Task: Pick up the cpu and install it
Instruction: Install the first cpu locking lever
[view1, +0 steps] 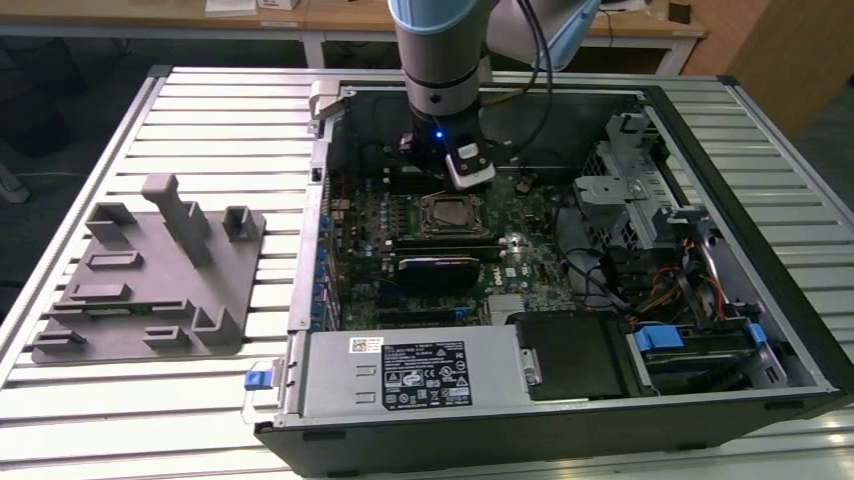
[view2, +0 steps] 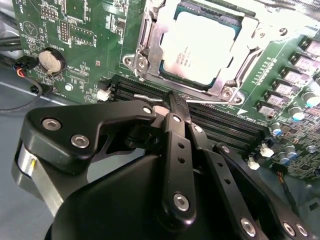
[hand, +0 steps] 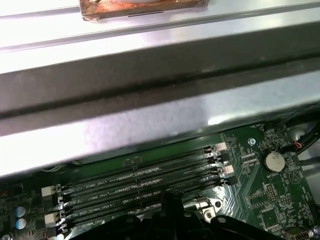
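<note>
Progress check, cpu install: cpu (view2: 200, 47) already lies in the motherboard socket (view2: 150, 47), silvery top up, edges parallel to the socket's metal frame. In the second wrist view it looks level and seated inside the frame opening, with the frame's screws showing at the corners. Whether the frame is latched down over it I cannot tell from these pictures.

Gripper (view2: 172, 107) is just over the RAM slots (view2: 225, 127), beside the socket and apart from the chip. Its black fingers (view2: 175, 145) are drawn together with nothing between them; the tips meet at a narrow point above the slots. So: closed and empty.

In the exterior view the arm (view1: 441, 60) reaches down into the open computer case (view1: 747, 250), gripper (view1: 461, 180) hanging just above and behind the socket (view1: 447, 213). The grey plastic tray (view1: 134, 290) with upright posts sits on the slatted table (view1: 80, 180) toward the exterior view's left, well apart from the case; no chip is visible on it.

The first wrist view shows the RAM slots (hand: 140, 187), a coin cell battery (hand: 273, 161) and the case wall (hand: 150, 90).

Judgement: pick and placement appear done; chip is off the tray and in the socket. Remaining, if anything, is securing the retention frame, which I cannot confirm as open or shut
</note>
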